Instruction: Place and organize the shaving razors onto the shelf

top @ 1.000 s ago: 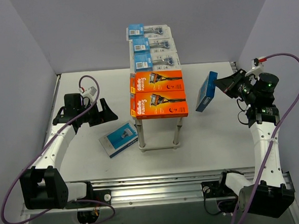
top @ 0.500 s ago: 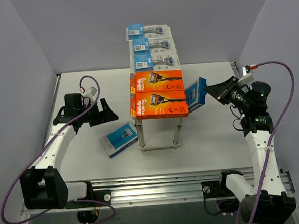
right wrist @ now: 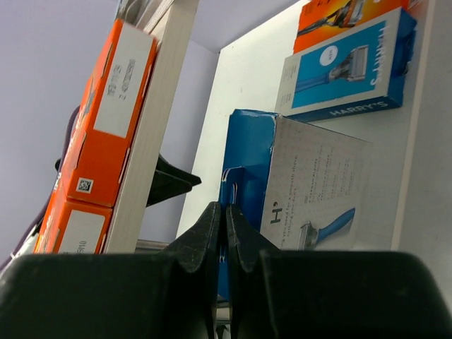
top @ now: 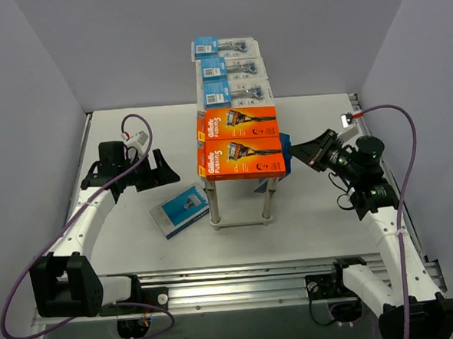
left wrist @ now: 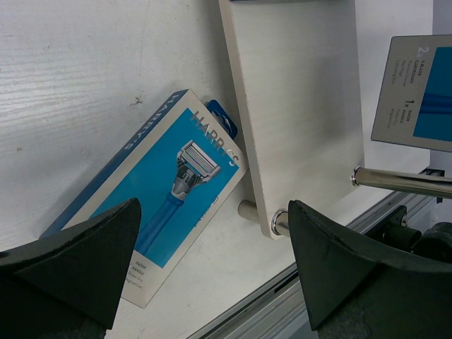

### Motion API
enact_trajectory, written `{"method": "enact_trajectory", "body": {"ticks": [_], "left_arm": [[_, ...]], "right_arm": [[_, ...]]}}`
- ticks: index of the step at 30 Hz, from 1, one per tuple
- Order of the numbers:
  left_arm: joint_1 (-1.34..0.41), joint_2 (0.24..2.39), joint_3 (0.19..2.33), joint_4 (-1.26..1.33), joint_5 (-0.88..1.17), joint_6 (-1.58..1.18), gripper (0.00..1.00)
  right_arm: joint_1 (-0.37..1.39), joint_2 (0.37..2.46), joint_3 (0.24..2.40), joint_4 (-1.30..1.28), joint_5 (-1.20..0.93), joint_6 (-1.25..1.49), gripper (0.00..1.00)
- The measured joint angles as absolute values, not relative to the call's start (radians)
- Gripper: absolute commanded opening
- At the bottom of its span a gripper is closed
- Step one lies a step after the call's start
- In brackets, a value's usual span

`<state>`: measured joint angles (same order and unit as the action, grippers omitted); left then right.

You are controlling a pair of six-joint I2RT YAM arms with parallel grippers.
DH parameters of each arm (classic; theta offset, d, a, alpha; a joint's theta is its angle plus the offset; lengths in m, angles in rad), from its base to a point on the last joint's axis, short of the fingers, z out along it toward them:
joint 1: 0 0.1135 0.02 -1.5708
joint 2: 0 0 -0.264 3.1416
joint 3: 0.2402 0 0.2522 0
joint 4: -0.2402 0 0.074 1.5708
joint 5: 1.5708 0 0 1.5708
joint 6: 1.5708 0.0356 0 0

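The shelf [top: 212, 205] carries three blister packs with blue cards [top: 232, 69] and two orange razor boxes [top: 240, 142] on its top. My right gripper [top: 298, 151] is shut on the hang tab of a blue-and-white razor box [right wrist: 311, 191]. That box is held tilted in the air at the shelf's right side, mostly tucked under the top tier [right wrist: 155, 141]. Only a blue sliver of it [top: 285, 147] shows from above. Another blue-and-white box [top: 180, 211] lies flat on the table left of the shelf. My left gripper [top: 161, 170] hovers open above that box [left wrist: 162, 205], holding nothing.
The shelf's lower board [left wrist: 296, 106] and a chrome leg [left wrist: 402, 180] lie just right of the flat box. The aluminium rail [top: 241, 280] runs along the near table edge. Grey walls close in on both sides and behind.
My right arm has swung left and lower, carrying the blue box from the open space right of the shelf to under the top tier's right edge. The left arm has not moved.
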<state>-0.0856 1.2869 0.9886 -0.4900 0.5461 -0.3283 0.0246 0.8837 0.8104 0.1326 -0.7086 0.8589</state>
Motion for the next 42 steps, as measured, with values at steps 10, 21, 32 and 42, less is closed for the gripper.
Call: {"method": "enact_trajectory", "body": {"ticks": [10, 21, 32, 42], "left_arm": [[-0.086, 1.280, 0.989, -0.490, 0.546, -0.328, 0.94], [-0.086, 1.277, 0.989, -0.492, 0.543, -0.327, 0.94], [-0.086, 1.277, 0.989, -0.493, 0.537, -0.327, 0.94], [-0.086, 1.277, 0.989, -0.498, 0.537, -0.327, 0.94]], "right_arm": [[0.238, 0.896, 0.774, 0.226, -0.597, 0.891, 0.00], [0.308, 0.930, 0.716, 0.257, -0.527, 0.909, 0.00], [0.308, 0.973, 0.717, 0.116, -0.419, 0.791, 0.00], [0.301, 1.036, 0.717, 0.022, -0.359, 0.690, 0.00]]}}
